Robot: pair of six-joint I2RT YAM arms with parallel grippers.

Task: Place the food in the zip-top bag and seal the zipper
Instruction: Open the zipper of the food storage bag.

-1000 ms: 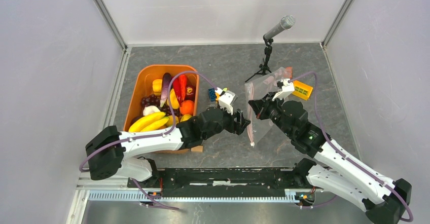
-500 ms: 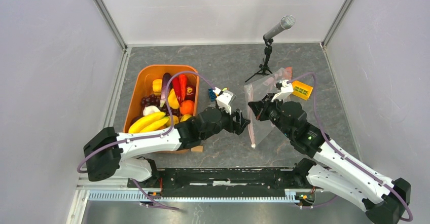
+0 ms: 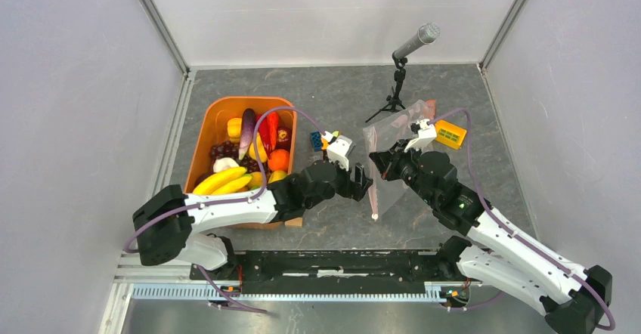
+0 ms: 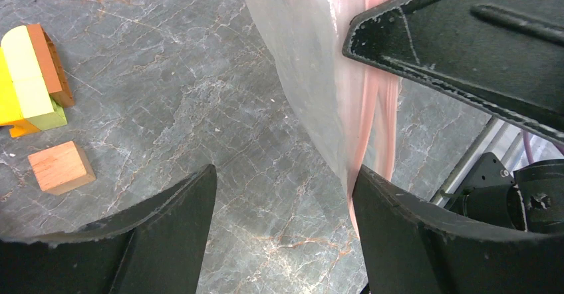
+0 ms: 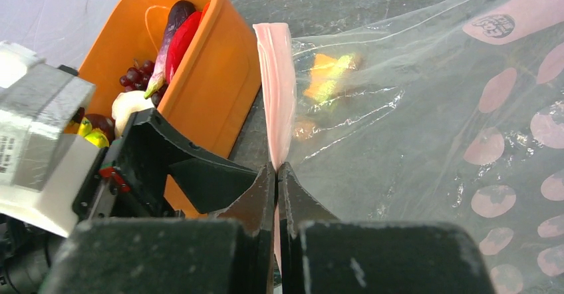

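Note:
The clear zip-top bag (image 3: 397,141) hangs lifted at centre right. Its pink zipper (image 3: 373,175) runs down to a small white slider (image 3: 373,216). My right gripper (image 3: 383,165) is shut on the zipper (image 5: 278,88), with the bag (image 5: 425,121) spreading to its right. My left gripper (image 3: 364,184) is open, just left of the zipper. In the left wrist view the zipper (image 4: 379,88) lies against my right finger (image 4: 412,241), and the gap in my left gripper (image 4: 282,181) is empty. The food (image 3: 249,156) lies in the orange tub (image 3: 198,149), with none visible in the bag.
A microphone on a tripod (image 3: 398,69) stands behind the bag. A yellow block (image 3: 450,132) lies right of it. Coloured blocks (image 3: 316,140) lie beside the tub and also show in the left wrist view (image 4: 30,74), near a wooden block (image 4: 60,167). Grey walls close in three sides.
My left arm has shifted slightly, its gripper staying open beside the zipper. The bag's lower end hangs in about the same place. My right gripper still holds the zipper.

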